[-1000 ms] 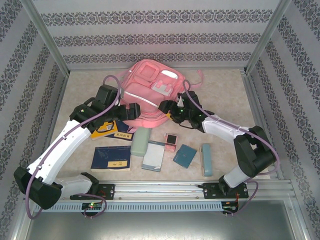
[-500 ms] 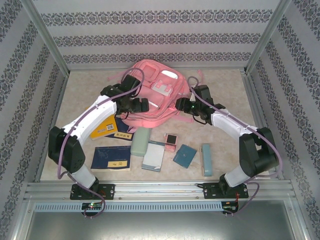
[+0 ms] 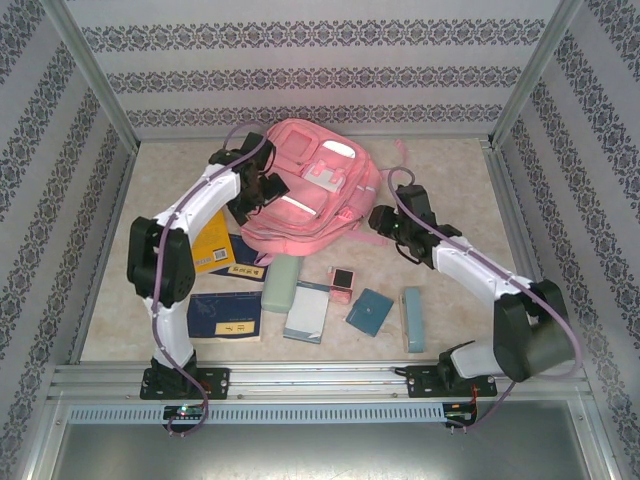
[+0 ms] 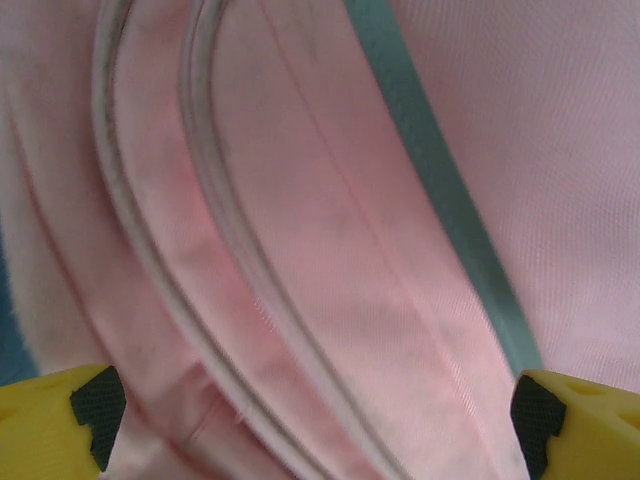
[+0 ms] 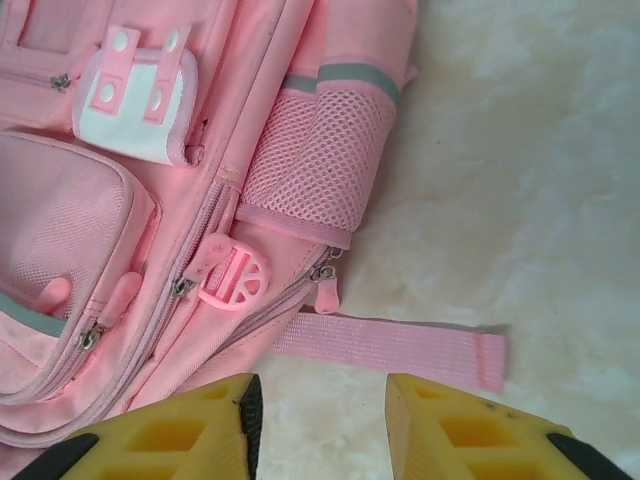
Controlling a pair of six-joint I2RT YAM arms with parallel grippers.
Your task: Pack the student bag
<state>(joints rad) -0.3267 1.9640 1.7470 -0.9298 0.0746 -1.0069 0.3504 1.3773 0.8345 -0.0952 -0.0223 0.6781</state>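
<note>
You had one student bag point(image 3: 310, 185). You had three large books: a yellow book point(image 3: 214, 250) and two dark blue books point(image 3: 224, 317). You had two slim cases: a pale green case point(image 3: 280, 283) and a teal case point(image 3: 412, 318). There was one white notebook point(image 3: 308, 312), one small teal booklet point(image 3: 370, 310) and one small pink box point(image 3: 342, 283).

Student bag point(image 3: 322, 215) and yellow book point(image 3: 212, 255) each partly beneath left arm point(image 3: 200, 205).
</note>
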